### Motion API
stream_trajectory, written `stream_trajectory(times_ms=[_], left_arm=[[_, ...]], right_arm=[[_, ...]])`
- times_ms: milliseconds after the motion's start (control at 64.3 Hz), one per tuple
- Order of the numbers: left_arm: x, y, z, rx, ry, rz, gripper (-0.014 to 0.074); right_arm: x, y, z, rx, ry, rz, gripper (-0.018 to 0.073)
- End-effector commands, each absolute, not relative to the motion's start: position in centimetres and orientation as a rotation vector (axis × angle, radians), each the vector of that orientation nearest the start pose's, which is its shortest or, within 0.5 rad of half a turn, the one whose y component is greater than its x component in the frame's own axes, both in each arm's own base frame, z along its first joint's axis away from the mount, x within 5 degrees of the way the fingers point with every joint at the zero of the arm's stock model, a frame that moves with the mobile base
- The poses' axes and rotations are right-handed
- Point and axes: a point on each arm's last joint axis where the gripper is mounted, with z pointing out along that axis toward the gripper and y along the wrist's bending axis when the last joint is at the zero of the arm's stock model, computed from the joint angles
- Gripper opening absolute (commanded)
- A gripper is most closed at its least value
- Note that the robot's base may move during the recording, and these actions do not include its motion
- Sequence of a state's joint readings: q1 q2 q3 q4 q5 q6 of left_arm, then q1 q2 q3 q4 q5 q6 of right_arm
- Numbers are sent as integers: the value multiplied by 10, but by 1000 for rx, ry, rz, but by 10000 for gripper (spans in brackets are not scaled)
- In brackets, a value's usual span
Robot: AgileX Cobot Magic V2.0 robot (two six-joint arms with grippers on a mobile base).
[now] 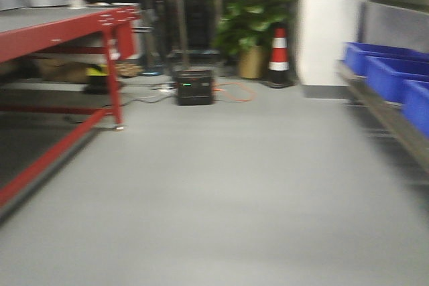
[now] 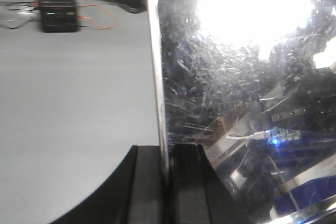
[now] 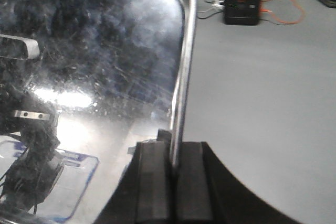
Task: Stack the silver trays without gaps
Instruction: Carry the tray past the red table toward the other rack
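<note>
In the left wrist view a silver tray [image 2: 236, 77] with a scratched, mirror-like bottom fills the right side, held above the grey floor. My left gripper [image 2: 168, 151] is shut on its thin left rim, one black finger on each side. The right wrist view shows a silver tray [image 3: 94, 61] filling the left side. My right gripper [image 3: 173, 148] is shut on its right rim in the same way. I cannot tell whether both views show one tray. Neither gripper nor any tray appears in the blurred front view.
A red-framed table [image 1: 60, 31] stands at the left. Blue bins [image 1: 395, 78] sit on a steel rack at the right. Ahead on the grey floor are a black box [image 1: 194, 86] with an orange cable, a striped cone [image 1: 279, 55] and a potted plant [image 1: 251, 18].
</note>
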State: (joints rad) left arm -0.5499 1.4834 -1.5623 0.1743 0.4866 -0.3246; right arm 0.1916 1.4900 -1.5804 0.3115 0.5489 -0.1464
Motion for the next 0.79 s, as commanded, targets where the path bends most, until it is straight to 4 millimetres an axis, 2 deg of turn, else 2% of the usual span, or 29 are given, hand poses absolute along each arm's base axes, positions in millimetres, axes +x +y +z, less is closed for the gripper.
stream_trajectory(times_ms=[0, 777], left_arm=[[292, -173, 455, 305, 1815, -438, -20], [292, -173, 455, 305, 1815, -438, -20]], right_arm=[[330, 78, 453, -183, 1858, 341, -78], [330, 78, 453, -183, 1858, 341, -78]])
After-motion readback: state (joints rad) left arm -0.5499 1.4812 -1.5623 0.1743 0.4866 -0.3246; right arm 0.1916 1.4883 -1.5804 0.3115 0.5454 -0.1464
